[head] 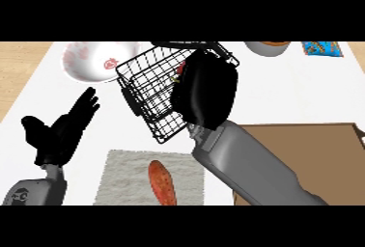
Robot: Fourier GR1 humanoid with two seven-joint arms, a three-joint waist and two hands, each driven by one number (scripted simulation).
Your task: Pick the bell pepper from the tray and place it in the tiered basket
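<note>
The right robot hand (205,94), curled around what looks like the red bell pepper (182,67), is over the tiered basket (153,96), seemingly to release it there, while the left robot hand (61,128) rests open beside it, leaving white tabletop (285,91) free rightward.

Both forearms are smooth grey shells with rounded edges, each ending in a matte black hand. The left hand (61,129) joins a short grey forearm bearing a small round dark marking. The right hand (205,94) joins a broad, blocky forearm with a stepped grey wrist.
</note>
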